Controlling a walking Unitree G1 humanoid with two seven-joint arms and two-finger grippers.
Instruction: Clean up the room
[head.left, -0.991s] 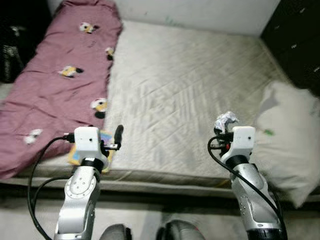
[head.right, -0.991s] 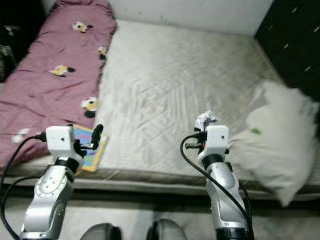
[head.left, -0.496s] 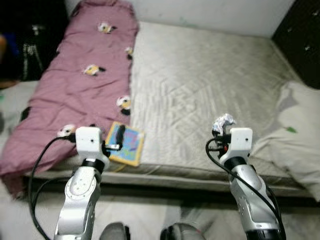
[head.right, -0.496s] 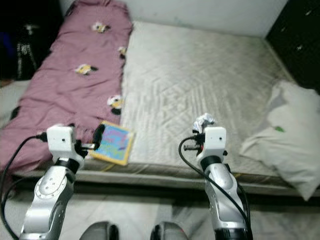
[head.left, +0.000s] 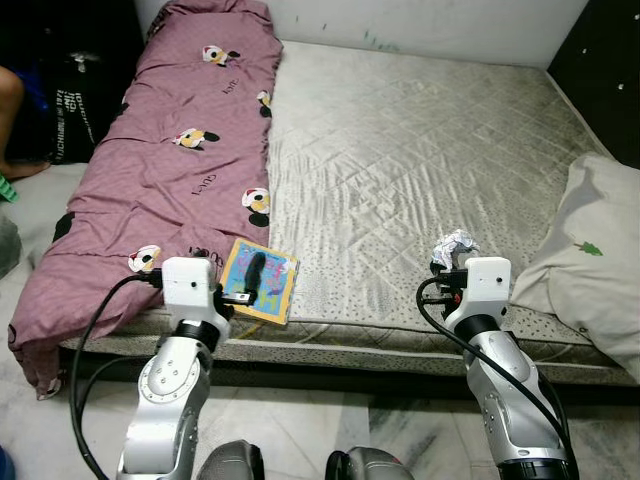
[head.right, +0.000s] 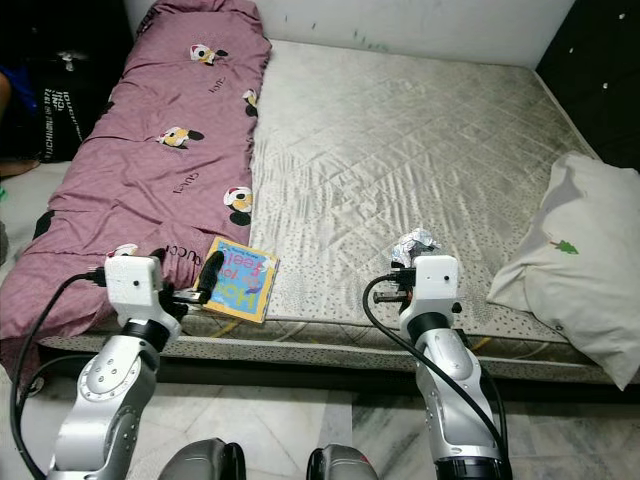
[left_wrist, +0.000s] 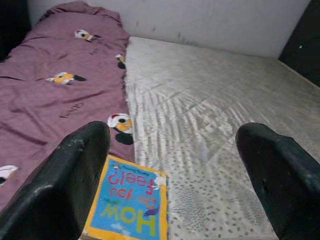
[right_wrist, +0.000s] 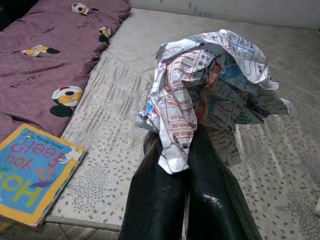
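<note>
Since a second ago the head views have been shifted and sharpened, so a book (head.left: 259, 280) at the mattress (head.left: 420, 160) edge and a person's leg (head.left: 12, 125), perhaps, are now seen more clearly. The crumpled paper (right_wrist: 210, 80) is kept pinched in the right gripper (right_wrist: 182, 150) above the near edge; the left gripper (left_wrist: 175, 165) is spread wide over the book. A maroon printed blanket (head.left: 170, 150) and a white pillow (head.left: 595, 250) flank the quilted surface.

Silver arms, white wrist boxes, black cables, black fingers
</note>
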